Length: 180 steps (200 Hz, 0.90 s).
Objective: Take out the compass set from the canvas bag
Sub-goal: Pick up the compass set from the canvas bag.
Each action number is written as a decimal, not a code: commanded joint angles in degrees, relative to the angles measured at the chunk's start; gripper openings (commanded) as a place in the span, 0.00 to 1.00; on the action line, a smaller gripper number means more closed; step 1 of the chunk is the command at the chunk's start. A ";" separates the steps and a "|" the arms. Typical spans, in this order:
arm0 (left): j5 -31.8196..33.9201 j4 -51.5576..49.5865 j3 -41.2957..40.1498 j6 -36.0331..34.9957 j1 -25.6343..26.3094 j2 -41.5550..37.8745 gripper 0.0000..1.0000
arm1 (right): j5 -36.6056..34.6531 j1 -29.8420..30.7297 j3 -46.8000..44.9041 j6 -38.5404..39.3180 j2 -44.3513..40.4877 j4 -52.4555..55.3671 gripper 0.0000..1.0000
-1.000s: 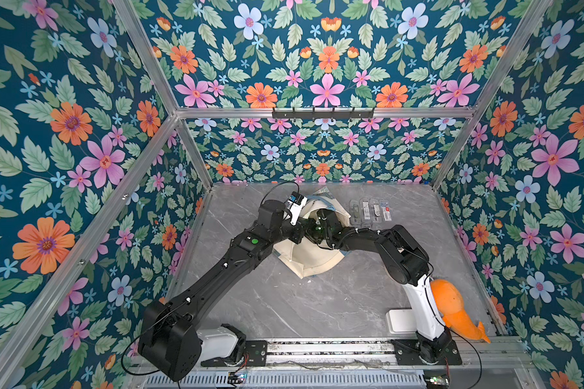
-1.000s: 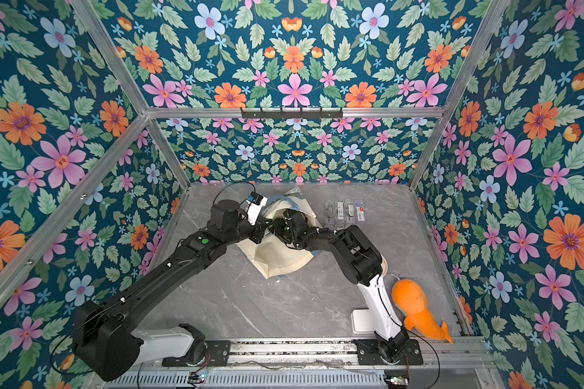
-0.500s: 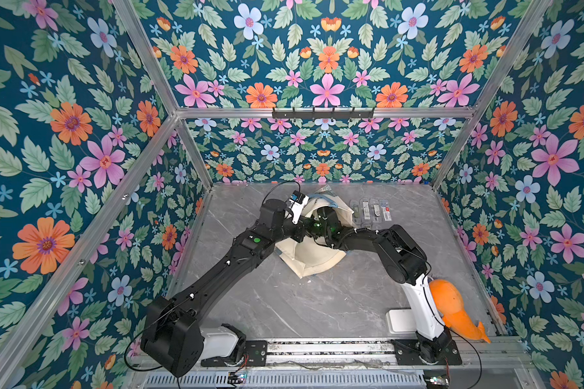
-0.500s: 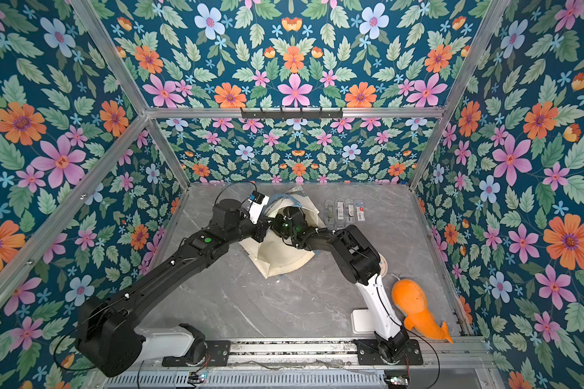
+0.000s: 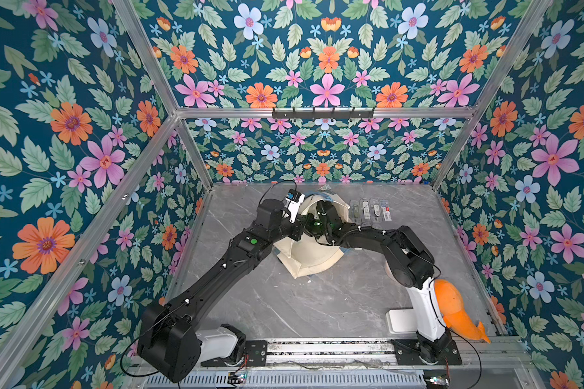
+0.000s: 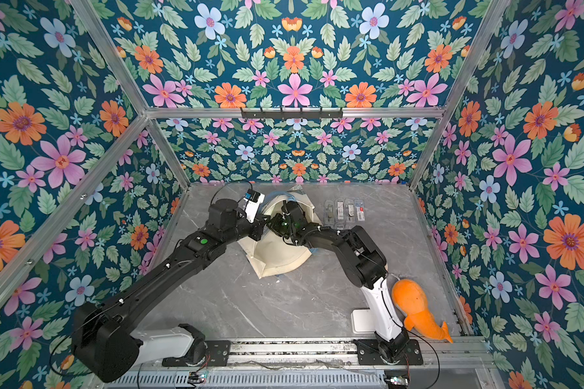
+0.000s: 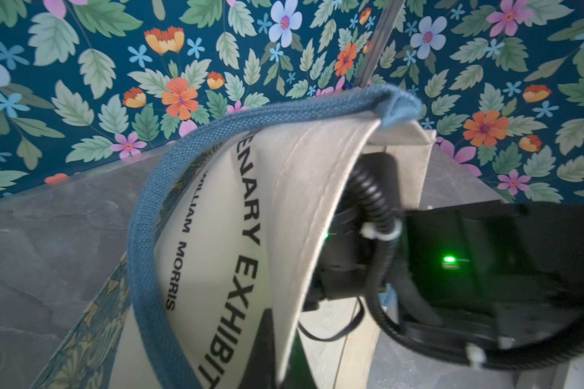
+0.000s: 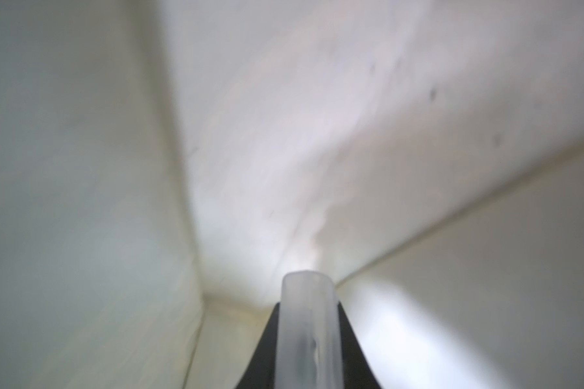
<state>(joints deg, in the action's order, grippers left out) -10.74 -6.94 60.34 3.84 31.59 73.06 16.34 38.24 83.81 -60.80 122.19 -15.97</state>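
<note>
Cream canvas bag (image 5: 312, 257) with woven blue strap (image 7: 142, 235), lying on grey marbled tabletop (image 5: 317, 303), left pincer (image 5: 300, 231) clamped on its rim, right pincer (image 8: 307, 293) inside, closed on the compass set

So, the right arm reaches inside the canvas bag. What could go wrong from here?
1. In the right wrist view, the right pincer is closed on the pale translucent compass set, which may catch on the canvas bag.
2. The left pincer seems to hold the rim up; a slip could drop the mouth onto the right arm.
3. Pulling out may drag the bag into the packets beside it.
</note>
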 commanded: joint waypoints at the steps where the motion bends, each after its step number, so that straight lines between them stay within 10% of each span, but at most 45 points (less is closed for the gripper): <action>1: 6.92 -1.87 0.96 -0.25 -0.21 -0.54 0.00 | -0.25 -0.18 -1.85 4.86 -4.70 4.96 0.11; 149: 15.02 -4.55 6.09 4.45 -1.75 1.42 0.00 | 5.61 0.17 -0.40 29.77 -35.72 43.12 0.11; 180: 14.58 -4.75 6.07 5.30 -3.18 1.47 0.00 | -3.04 -1.63 0.61 35.66 -45.50 59.71 0.11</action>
<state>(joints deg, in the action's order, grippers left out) 3.29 -13.63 66.02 7.81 29.30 74.56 20.05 38.20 83.31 -31.90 81.45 27.75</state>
